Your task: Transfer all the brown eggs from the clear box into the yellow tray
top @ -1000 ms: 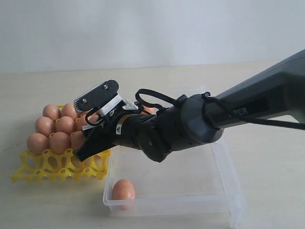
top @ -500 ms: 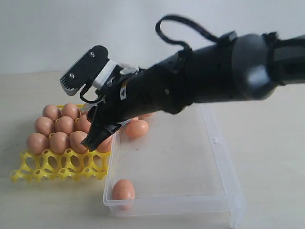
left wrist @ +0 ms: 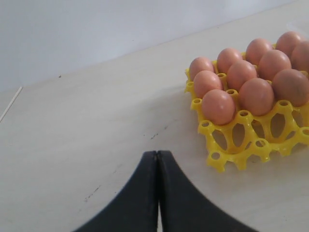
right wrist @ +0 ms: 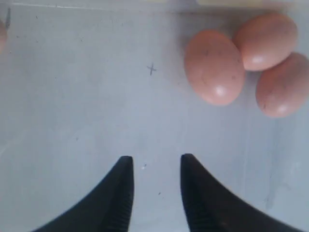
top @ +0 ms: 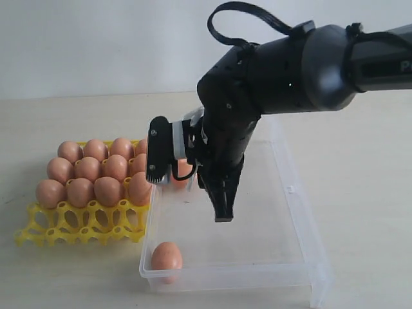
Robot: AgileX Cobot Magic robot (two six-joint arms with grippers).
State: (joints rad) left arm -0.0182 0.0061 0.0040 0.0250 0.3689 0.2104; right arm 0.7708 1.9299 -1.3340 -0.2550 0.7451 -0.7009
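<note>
The right gripper hangs over the box, jaws partly apart and empty, with three eggs clustered on its floor nearby, another egg in a near corner, the partly filled tray beside the box, and the left gripper closed, empty, near the tray.

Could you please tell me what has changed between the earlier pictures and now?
The right claw lifted away from the yellow tray, swung across and turned to point down into the clear box, jaws apart and empty; nothing was taken hold of. The tray with its eggs, the box and the lone egg in its near corner stayed put.
</note>
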